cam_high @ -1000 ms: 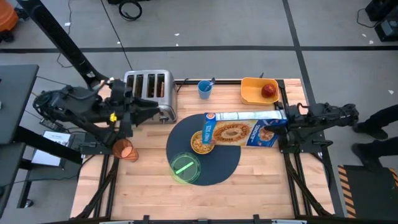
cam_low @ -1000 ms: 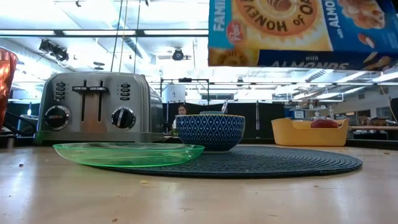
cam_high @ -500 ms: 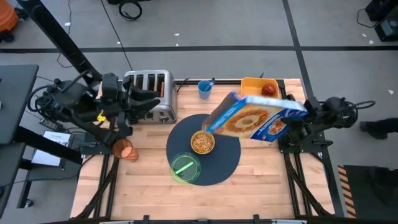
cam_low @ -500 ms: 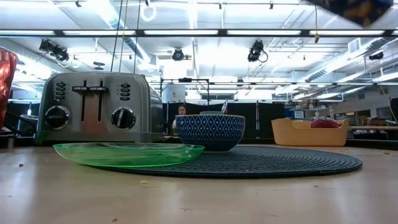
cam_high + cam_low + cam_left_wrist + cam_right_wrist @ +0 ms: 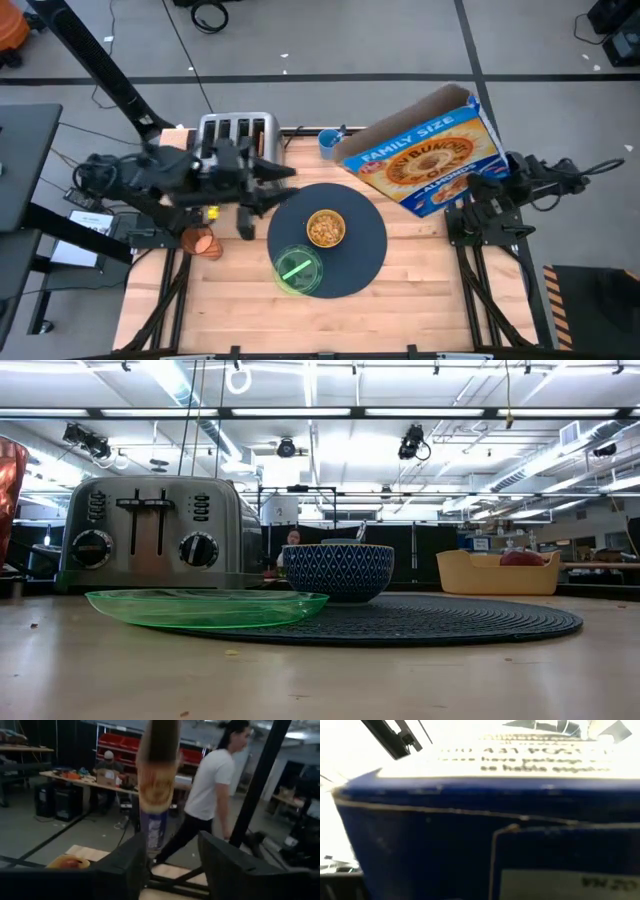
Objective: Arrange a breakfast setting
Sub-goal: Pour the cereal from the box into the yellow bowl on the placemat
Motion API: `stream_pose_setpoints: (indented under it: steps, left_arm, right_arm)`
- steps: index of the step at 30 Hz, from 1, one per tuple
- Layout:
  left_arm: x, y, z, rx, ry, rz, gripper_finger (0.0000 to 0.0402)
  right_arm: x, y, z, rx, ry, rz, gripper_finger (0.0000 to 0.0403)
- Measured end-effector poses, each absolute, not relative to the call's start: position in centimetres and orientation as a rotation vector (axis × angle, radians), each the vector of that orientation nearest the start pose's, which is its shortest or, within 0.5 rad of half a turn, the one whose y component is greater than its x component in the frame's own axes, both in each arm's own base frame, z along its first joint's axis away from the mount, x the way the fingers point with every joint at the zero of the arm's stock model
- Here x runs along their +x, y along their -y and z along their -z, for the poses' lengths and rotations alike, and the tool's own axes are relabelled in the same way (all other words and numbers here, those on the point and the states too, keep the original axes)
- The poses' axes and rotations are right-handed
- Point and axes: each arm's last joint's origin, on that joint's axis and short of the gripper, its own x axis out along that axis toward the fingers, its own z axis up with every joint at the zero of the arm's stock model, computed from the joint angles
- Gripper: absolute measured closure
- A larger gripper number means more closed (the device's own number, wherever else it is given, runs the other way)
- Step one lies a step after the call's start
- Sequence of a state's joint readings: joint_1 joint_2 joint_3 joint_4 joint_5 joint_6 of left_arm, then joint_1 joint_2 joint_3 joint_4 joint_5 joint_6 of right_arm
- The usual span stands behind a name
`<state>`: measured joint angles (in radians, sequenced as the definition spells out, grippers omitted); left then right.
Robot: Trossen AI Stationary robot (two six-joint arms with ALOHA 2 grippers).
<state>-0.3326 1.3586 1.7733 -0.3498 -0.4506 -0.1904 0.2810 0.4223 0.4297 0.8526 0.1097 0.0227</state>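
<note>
The cereal bowl point(image 5: 325, 228), filled with cereal, stands on the round navy mat point(image 5: 365, 245). The green plate point(image 5: 298, 270) lies on the mat's near left edge. The orange tumbler point(image 5: 200, 240) stands at the table's left. The apple point(image 5: 520, 557) lies in the yellow bin point(image 5: 495, 572), which the box hides in the high view. My right gripper point(image 5: 478, 185) is shut on a cereal box point(image 5: 425, 150), held high over the far right. My left gripper point(image 5: 283, 178) is open and empty in front of the toaster point(image 5: 235, 140). Toast shows in a toaster slot, and a spoon stands in the blue cup. My right gripper holds the cereal box by its lower end point(image 5: 462, 188), coming from the table's right. The box fills the right wrist view point(image 5: 485, 820) and hides the fingers, so the kind of hold does not show. The box is lifted clear and tilted, its open top pointing far-left.
A small blue cup point(image 5: 329, 141) stands at the far edge beside the toaster. A person in a white shirt point(image 5: 212, 780) walks in the room beyond the table. Bare wood lies along the near edge point(image 5: 420, 290).
My right gripper has swung the cereal box up and away from over the bowl toward the far right, tipping it from lying level, mouth over the bowl, to mouth up. My left gripper has moved right, past the toaster's front toward the mat.
</note>
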Motion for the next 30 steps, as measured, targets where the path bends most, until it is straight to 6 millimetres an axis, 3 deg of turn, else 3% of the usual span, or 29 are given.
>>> stream_pose_setpoints:
  steps: [9, 13, 18, 24, 30]
  left_arm:
    - [30.6, 6.2, -49.9, -0.124, 0.066, -0.060, 0.0094]
    - [32.7, 6.3, -49.2, -0.108, 0.107, 0.002, 0.0084]
    - [33.8, 6.4, -49.2, -0.129, 0.183, 0.015, 0.0084]
    - [33.8, 6.3, -50.3, -0.208, 0.314, 0.009, 0.0119]
    - [33.7, 6.0, -50.7, -0.232, 0.364, -0.064, 0.0227]
  right_arm:
    - [13.5, -3.6, -35.7, 0.174, 0.930, -0.161, 0.0241]
    - [15.1, -4.0, -36.9, 0.143, 0.919, -0.149, 0.0241]
    - [16.2, -4.4, -37.9, 0.116, 0.920, -0.142, 0.0241]
    - [17.1, -4.6, -37.9, 0.086, 0.914, -0.112, 0.0241]
    - [17.6, -4.7, -38.3, 0.064, 0.916, -0.069, 0.0241]
